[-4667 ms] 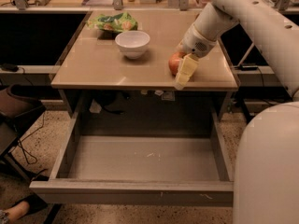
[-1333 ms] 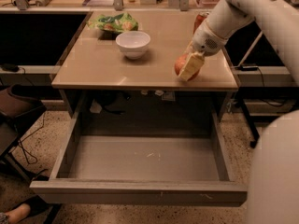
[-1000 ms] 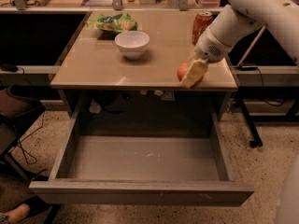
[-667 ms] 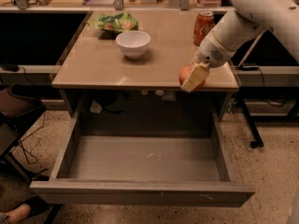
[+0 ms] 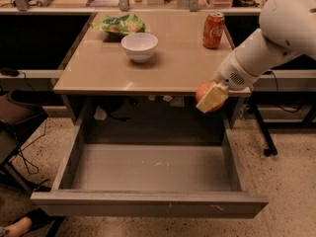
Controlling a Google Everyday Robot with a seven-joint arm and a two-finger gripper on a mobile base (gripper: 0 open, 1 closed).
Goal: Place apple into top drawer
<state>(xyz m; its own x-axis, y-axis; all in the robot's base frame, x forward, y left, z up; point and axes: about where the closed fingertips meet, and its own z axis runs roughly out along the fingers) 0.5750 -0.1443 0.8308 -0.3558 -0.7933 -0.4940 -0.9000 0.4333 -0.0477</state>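
Note:
My gripper [image 5: 211, 98] is shut on the red-orange apple [image 5: 203, 90] and holds it in the air just past the table's front edge, at the right. A cream finger pad [image 5: 213, 98] covers most of the apple. The top drawer [image 5: 150, 168] is pulled wide open below the table, a shallow grey tray with a scuffed bottom. The apple hangs above the drawer's back right corner, well above its floor.
On the tan table [image 5: 103, 68] stand a white bowl [image 5: 139, 46], a green chip bag [image 5: 120, 24] at the back and a red soda can [image 5: 214, 29] at the right. A dark chair [image 5: 12, 127] stands at the left. A shoe [image 5: 17, 227] shows at the lower left.
My gripper has lifted the apple off the table's right side and carried it forward and down past the front edge, over the open drawer. The soda can has come into view.

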